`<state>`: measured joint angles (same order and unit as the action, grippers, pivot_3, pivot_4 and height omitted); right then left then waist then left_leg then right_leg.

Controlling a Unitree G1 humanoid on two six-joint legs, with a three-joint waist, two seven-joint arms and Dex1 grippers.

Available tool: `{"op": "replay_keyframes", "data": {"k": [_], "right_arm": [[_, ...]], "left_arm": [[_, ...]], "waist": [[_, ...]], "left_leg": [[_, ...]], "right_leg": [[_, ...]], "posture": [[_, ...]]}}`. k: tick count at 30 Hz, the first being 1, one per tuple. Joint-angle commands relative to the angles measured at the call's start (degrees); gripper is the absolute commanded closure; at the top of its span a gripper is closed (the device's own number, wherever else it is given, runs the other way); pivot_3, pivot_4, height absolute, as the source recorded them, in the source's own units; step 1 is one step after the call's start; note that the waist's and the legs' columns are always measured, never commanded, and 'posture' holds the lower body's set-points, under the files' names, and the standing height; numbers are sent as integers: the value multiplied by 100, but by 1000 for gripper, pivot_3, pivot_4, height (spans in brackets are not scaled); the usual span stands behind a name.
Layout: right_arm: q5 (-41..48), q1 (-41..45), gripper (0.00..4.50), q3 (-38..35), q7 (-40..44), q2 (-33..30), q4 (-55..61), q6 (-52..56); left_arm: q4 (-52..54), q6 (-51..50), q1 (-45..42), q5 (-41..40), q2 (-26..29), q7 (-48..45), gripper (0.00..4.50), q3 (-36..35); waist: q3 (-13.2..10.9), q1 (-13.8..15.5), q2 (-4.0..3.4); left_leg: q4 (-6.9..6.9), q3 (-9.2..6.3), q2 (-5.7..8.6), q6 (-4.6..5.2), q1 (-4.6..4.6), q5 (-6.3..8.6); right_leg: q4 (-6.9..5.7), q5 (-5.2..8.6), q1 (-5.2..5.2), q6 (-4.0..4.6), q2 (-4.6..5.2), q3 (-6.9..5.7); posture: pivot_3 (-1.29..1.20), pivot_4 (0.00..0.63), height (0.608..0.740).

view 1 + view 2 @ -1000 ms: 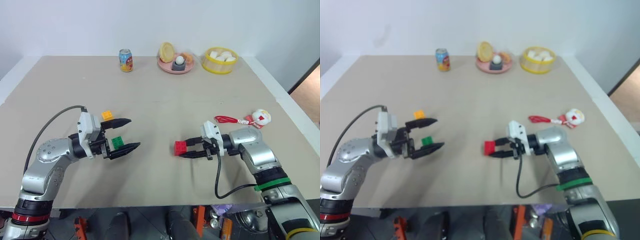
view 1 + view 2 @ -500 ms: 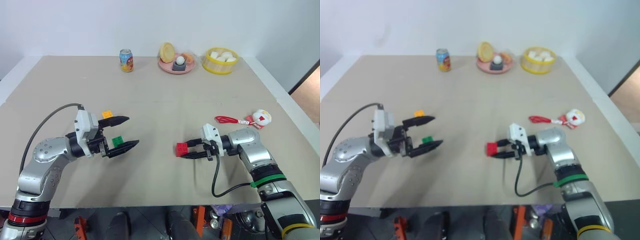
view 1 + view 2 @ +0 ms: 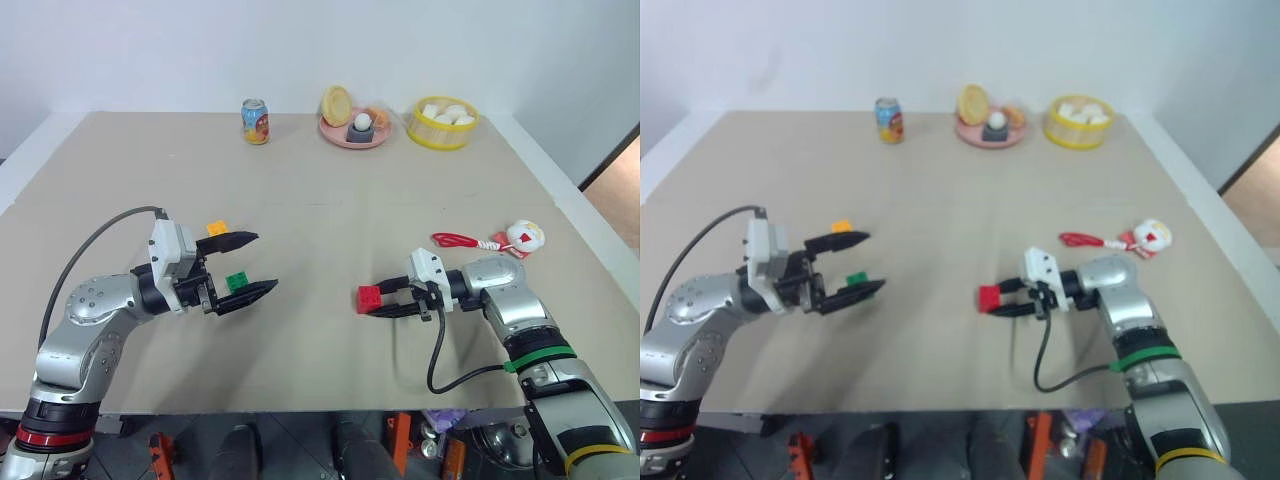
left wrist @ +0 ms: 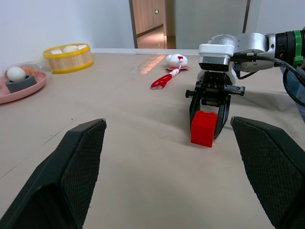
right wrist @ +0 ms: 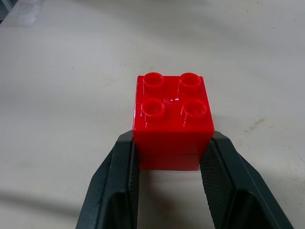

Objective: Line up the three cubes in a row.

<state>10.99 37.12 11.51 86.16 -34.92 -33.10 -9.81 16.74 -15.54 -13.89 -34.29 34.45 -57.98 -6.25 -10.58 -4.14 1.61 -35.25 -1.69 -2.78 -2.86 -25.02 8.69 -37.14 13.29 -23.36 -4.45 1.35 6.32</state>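
The red cube is being squeezed between the fingers of the right gripper. The green cube and yellow-orange cube are sitting by the wide-open left gripper. No row is being made yet.

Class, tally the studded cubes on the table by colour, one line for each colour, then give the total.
Red cube: 1
Green cube: 1
Yellow-orange cube: 1
Total: 3
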Motion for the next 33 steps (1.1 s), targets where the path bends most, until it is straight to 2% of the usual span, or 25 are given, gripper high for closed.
{"op": "replay_keyframes", "data": {"k": [1,6,7,14,19,28,30,33], "right_arm": [[-145,65,3277,-46,91,-162,-185,-70],[-228,137,3277,-6,-11,-86,-427,-81],[-230,155,2476,-4,-29,-67,-479,-66],[-356,295,88,-38,-217,5,-770,-93],[-324,246,33,-45,40,-186,-632,131],[-189,214,33,-220,520,-1029,-467,494],[-92,276,33,-374,406,-1173,-530,543],[401,767,33,-1066,-284,-1195,-656,1090]], "left_arm": [[109,38,-65,-124,46,-32,151,-136],[87,52,-75,-111,40,-38,151,-132],[85,54,-75,-108,39,-38,151,-131],[42,70,-121,-80,20,-27,151,-112],[-27,85,-201,-52,-14,-20,151,-68],[7,-403,38,-310,181,3,151,-246],[70,-550,112,-421,185,161,151,-387],[89,-686,244,-687,43,727,151,-948]], "waist": [[0,0,0],[0,0,0],[0,0,1],[1,-9,1],[1,-5,1],[0,79,1],[0,81,0],[-6,64,-4]], "left_leg": [[-1,0,0,0,0,0],[-7,0,0,0,0,0],[-10,0,0,0,0,0],[-12,3,-1,0,3,-1],[-11,3,-1,-1,1,-1],[-10,3,3,-1,-4,-1],[-10,3,3,-1,-4,-1],[-10,5,1,-1,-4,-1]], "right_leg": [[0,0,1,0,0,0],[0,-5,3,-4,0,0],[0,-7,4,-4,0,0],[-1,-12,4,-1,-1,1],[0,-10,4,-4,-1,2],[1,-4,0,-8,5,2],[1,-4,-1,-7,4,2],[0,-6,-5,-4,4,2]], "posture": [[0,150,740],[0,150,740],[0,150,740],[0,150,740],[0,150,740],[0,150,740],[0,150,740],[0,150,740]]}}
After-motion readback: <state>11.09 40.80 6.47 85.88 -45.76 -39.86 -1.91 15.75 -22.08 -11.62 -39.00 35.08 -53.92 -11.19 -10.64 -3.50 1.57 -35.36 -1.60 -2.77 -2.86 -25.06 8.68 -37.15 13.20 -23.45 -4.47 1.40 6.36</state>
